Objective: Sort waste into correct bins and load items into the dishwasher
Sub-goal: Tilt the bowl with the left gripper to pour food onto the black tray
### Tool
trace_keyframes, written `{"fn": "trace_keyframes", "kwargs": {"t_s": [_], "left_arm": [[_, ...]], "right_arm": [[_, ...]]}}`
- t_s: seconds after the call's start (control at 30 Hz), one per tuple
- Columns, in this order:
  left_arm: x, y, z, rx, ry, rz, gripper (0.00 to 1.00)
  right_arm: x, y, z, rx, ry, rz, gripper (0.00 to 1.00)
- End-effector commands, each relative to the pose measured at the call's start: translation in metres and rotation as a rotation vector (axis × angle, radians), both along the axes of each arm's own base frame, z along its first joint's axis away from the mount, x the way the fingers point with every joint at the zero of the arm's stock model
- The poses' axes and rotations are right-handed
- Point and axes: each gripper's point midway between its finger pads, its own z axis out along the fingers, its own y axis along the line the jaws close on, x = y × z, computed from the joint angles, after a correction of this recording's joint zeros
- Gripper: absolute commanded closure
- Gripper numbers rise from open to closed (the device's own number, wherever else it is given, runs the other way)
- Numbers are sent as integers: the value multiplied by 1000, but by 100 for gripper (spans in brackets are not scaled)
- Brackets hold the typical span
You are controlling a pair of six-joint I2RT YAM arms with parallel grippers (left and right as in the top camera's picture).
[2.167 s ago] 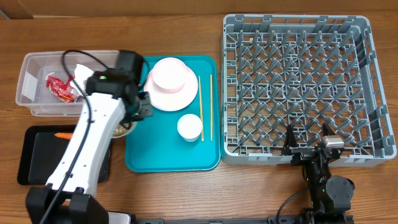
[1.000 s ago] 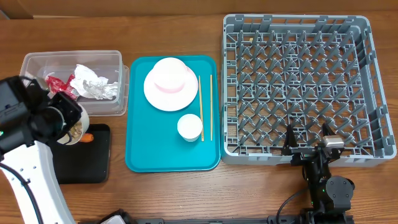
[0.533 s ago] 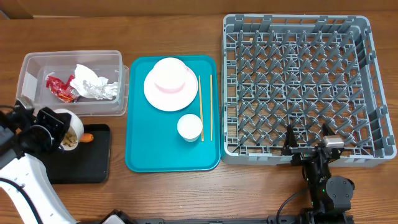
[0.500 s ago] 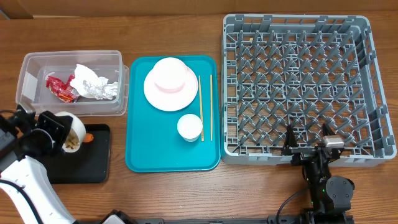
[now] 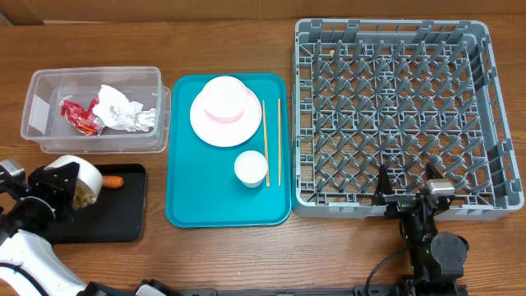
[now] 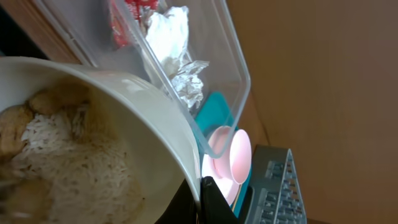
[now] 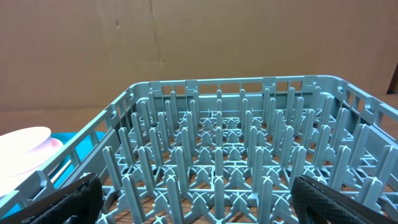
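My left gripper (image 5: 57, 192) is shut on the rim of a whitish bowl (image 5: 80, 179) and holds it tipped on its side over the left end of the black tray (image 5: 115, 220). In the left wrist view the bowl (image 6: 124, 112) holds beige food scraps (image 6: 56, 162), with my fingers (image 6: 202, 200) pinching its rim. A small orange carrot (image 5: 113, 181) lies on the black tray. The clear tub (image 5: 41, 86) holds the red wrapper (image 5: 80, 117) and crumpled paper (image 5: 125, 113). My right gripper (image 5: 407, 194) is open and empty at the grey dish rack's (image 5: 394, 111) near wall.
The teal tray (image 5: 214, 201) carries a pink plate (image 5: 205, 127) with an upturned whitish bowl (image 5: 225, 97) on it, a small white cup (image 5: 251, 167) and chopsticks (image 5: 272, 141). The right wrist view shows the rack's pegs (image 7: 217, 155) between my open fingers (image 7: 205, 205).
My left arm has carried the bowl from beside the teal tray to the left and down over the black tray, tipping it further onto its side. The right arm has not moved.
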Motion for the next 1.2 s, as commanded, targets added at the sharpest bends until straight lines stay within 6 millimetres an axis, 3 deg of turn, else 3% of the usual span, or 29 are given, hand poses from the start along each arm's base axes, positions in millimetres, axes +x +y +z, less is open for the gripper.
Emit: {"fn": "trace_keyframes", "kwargs": {"t_s": [0.0, 0.4, 0.6, 0.77, 0.93, 1.17], "left_arm": [[2, -8, 13, 17, -75, -51, 96], [6, 1, 10, 41, -79, -46, 96], [3, 9, -17, 25, 8, -26, 96], [2, 7, -28, -24, 37, -29, 96], [6, 7, -21, -13, -5, -45, 96], [5, -10, 20, -40, -269, -184, 96]], "right_arm": [[1, 0, -3, -4, 3, -1, 0], [1, 0, -3, -4, 3, -1, 0], [1, 0, -3, -4, 3, -1, 0], [1, 0, -3, -4, 3, -1, 0], [1, 0, -3, -4, 3, -1, 0], [1, 0, -3, -4, 3, -1, 0]]}}
